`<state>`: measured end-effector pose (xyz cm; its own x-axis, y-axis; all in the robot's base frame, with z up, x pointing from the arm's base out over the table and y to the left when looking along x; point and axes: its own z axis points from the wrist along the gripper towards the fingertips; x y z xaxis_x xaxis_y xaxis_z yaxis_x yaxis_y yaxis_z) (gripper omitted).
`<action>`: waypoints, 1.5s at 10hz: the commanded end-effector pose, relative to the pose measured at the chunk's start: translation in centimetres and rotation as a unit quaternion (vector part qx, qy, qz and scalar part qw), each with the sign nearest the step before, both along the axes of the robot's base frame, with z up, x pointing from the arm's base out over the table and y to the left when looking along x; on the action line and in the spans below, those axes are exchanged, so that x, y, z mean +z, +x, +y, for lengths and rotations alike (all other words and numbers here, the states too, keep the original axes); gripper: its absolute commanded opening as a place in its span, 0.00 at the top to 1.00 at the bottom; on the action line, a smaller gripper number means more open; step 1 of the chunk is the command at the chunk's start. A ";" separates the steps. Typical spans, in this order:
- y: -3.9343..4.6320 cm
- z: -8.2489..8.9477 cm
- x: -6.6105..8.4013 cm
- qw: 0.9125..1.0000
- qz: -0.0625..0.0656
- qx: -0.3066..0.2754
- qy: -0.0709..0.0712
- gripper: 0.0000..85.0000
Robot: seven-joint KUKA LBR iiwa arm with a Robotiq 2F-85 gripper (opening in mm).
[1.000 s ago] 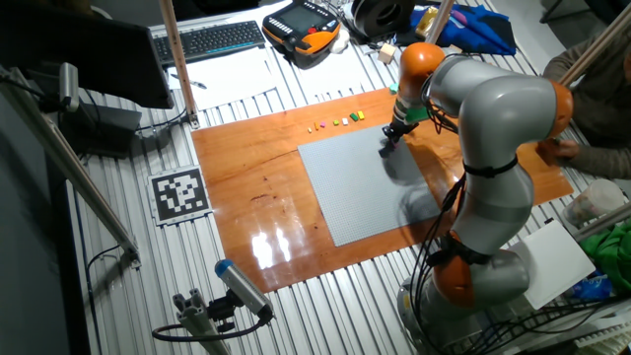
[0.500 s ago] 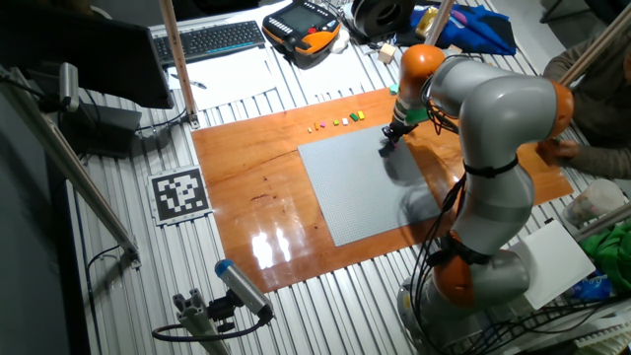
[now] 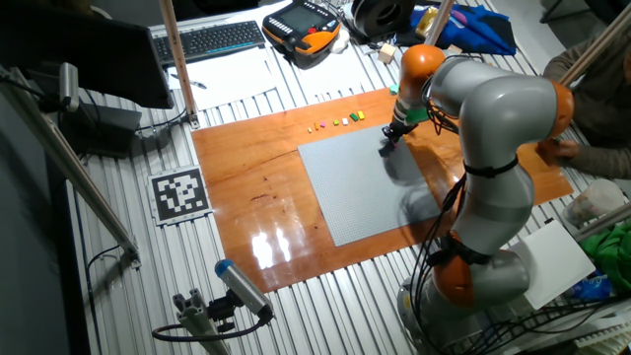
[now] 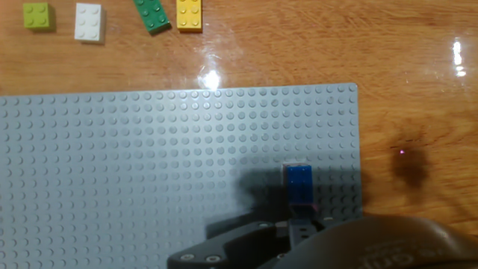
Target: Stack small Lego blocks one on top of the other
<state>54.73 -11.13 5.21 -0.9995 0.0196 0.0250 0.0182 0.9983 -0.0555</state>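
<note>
A small blue brick (image 4: 299,183) sits on the grey studded baseplate (image 4: 149,164) near its right edge. My gripper (image 4: 301,213) is directly behind the brick and shut on its near end. In the fixed view the gripper (image 3: 388,150) is low over the baseplate's (image 3: 365,192) far right corner, and the blue brick is hidden there. Loose bricks lie in a row on the wood beyond the plate: lime (image 4: 37,15), white (image 4: 89,21), dark green (image 4: 152,15) and yellow (image 4: 189,15). In the fixed view the row (image 3: 335,122) is tiny.
The baseplate lies on a wooden board (image 3: 256,177). A keyboard (image 3: 212,39) and a teach pendant (image 3: 301,30) lie behind it. A marker tag (image 3: 179,192) is at the left. A person's hand (image 3: 557,148) rests at the board's right edge.
</note>
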 end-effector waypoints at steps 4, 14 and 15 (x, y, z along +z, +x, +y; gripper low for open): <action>0.28 0.7 3.4 1.000 0.011 0.005 -0.002 1.00; 0.20 5.1 11.1 1.000 -0.012 0.017 -0.008 1.00; -0.06 5.4 11.3 1.000 -0.016 0.015 -0.003 1.00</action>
<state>54.64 -5.74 16.54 -0.9999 -0.0097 -0.0096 -0.0091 0.9982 -0.0588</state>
